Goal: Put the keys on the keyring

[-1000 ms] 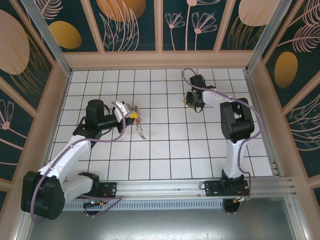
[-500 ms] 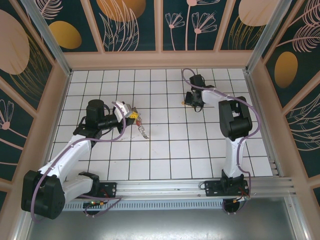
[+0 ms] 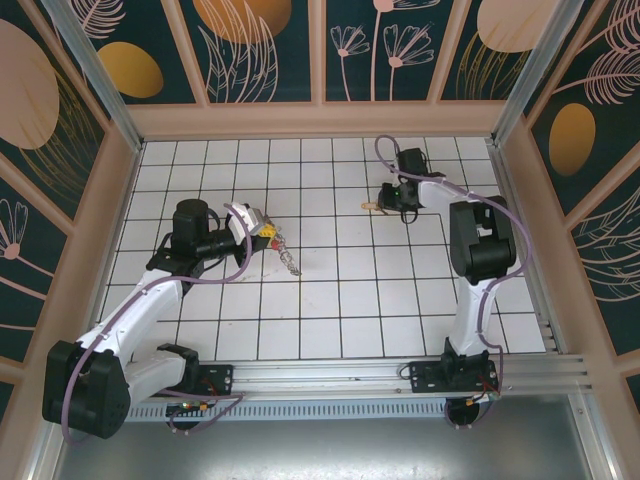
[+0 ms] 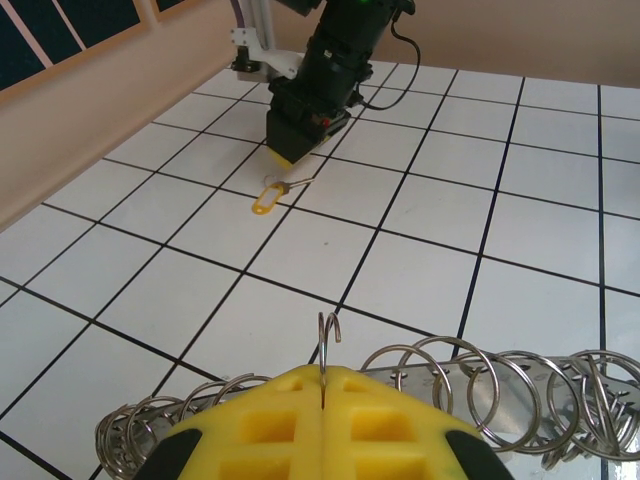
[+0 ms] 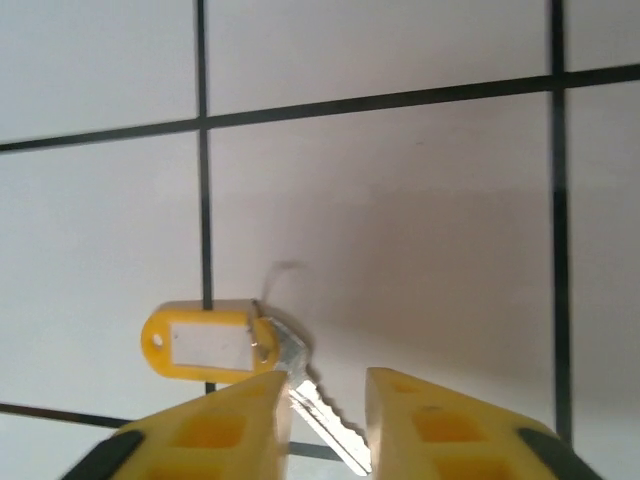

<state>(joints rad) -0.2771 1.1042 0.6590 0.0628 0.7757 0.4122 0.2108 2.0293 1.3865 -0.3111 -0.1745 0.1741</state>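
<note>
A silvery key with a yellow tag lies flat on the white tiles. My right gripper stands over it, slightly open, with the key's blade between the yellow fingers and close against the left one. In the top view this gripper is at the far right, with the key just left of it. My left gripper is shut on the keyring's wire, and a small hook pokes up between the pads. The keyring, with several silvery split rings, hangs just beyond the fingers and is well above the floor.
In the left wrist view the right gripper and the yellow-tagged key sit a few tiles ahead. White tiled floor spreads between the arms. Wooden walls ring the floor, and an aluminium rail runs along the near edge.
My right gripper was shut and has now opened a little. The arm has shifted slightly right. The left arm has not moved, but the keyring has swung slightly right.
</note>
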